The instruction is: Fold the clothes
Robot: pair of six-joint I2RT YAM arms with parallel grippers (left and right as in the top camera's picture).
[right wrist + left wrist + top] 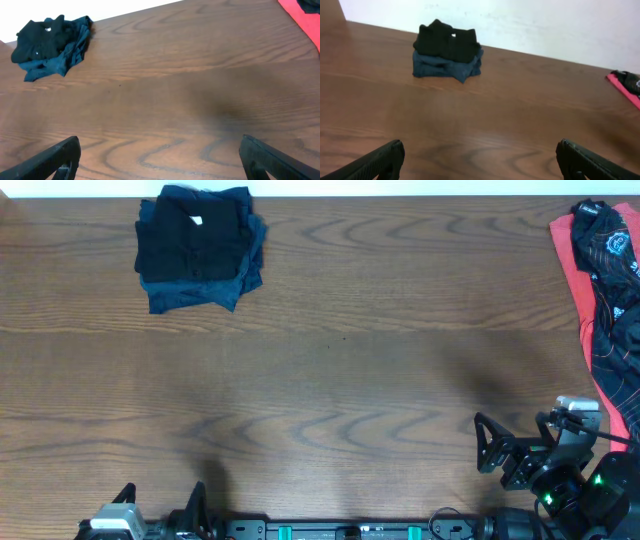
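Two folded clothes lie stacked (198,248) at the far left of the table, a black shirt on top of a dark navy one; the stack (447,50) also shows in both wrist views (50,47). An unfolded heap of black and coral-red clothes (610,300) hangs over the right edge, with only its corner seen from the wrists (626,85) (300,10). My left gripper (162,498) (480,155) is open at the near left edge, over bare wood. At the near right my right gripper (482,445) (160,150) is also open, with nothing between its fingers.
The wooden table (330,380) stretches between the stack and the heap. A white wall runs along its far edge (530,25). The arm bases and a rail sit along the near edge (350,530).
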